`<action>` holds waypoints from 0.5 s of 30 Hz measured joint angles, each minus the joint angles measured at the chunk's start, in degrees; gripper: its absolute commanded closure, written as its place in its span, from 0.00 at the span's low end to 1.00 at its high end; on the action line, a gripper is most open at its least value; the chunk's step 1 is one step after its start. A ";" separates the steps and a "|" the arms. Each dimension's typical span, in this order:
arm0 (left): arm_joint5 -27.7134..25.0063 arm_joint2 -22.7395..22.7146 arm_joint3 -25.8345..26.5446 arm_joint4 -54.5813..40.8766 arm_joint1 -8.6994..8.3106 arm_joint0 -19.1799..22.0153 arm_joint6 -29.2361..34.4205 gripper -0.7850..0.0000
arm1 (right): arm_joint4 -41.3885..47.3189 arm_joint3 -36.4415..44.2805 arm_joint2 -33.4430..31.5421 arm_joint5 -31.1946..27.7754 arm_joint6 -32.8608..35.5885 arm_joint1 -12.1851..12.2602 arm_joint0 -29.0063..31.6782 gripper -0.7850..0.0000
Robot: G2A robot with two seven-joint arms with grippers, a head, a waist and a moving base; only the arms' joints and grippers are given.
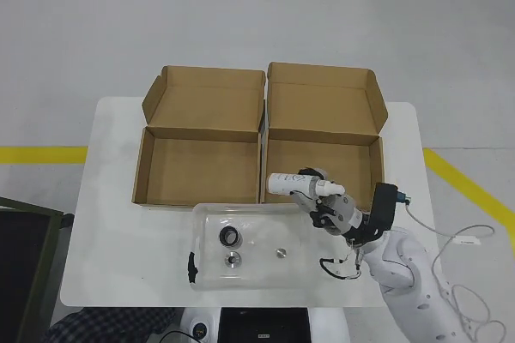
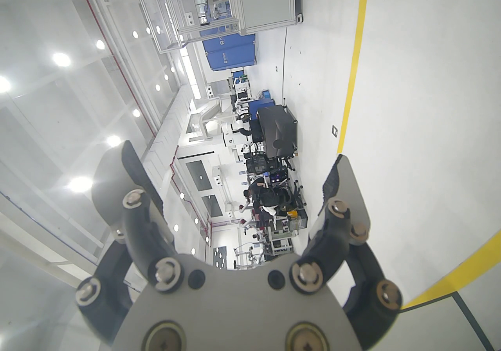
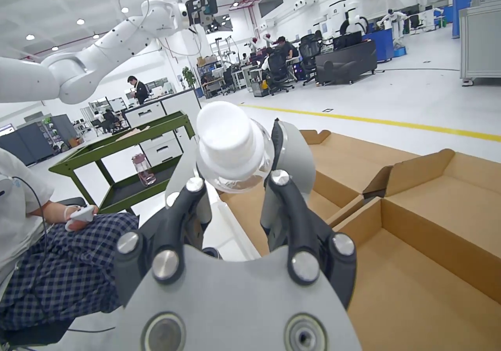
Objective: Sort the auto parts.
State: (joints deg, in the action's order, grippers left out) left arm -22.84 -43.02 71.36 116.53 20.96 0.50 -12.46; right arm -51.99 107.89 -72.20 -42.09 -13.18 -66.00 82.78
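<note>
My right gripper (image 1: 316,199) is shut on a white plastic bottle (image 1: 296,183) with a white cap. It holds the bottle lying sideways over the front edge of the right cardboard box (image 1: 343,167). In the right wrist view the bottle (image 3: 231,149) sits cap-first between the fingers of the right gripper (image 3: 235,158). A clear tray (image 1: 300,270) at the table's front holds a dark bearing (image 1: 231,236), a metal ring (image 1: 232,260) and a small metal part (image 1: 281,252). My left gripper (image 2: 233,156) is open, holding nothing, raised high off the table.
An open left cardboard box (image 1: 197,171) stands beside the right one, flaps up at the back. A black strap (image 1: 190,266) lies at the tray's left edge. A green cart (image 1: 17,249) stands left of the table. A seated person (image 3: 58,246) is at the front.
</note>
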 measured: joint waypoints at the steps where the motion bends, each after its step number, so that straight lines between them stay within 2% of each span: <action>1: 0.00 0.00 0.00 0.00 0.00 0.00 0.00 0.00 | 0.31 -0.05 -0.17 0.09 -0.42 -0.02 0.12 1.00; 10: 0.00 0.00 0.00 0.00 0.00 0.00 0.00 0.00 | 1.42 -0.12 -0.99 -0.16 -1.87 -0.14 0.22 1.00; 15: 0.00 0.00 0.00 0.00 0.00 0.00 0.00 0.00 | -0.72 0.25 -1.47 1.92 -0.74 -0.20 -0.39 1.00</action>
State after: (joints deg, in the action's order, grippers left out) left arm -22.84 -43.02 71.36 116.53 20.96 0.50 -12.46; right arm -52.71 108.14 -73.66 -40.17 -13.92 -66.21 82.39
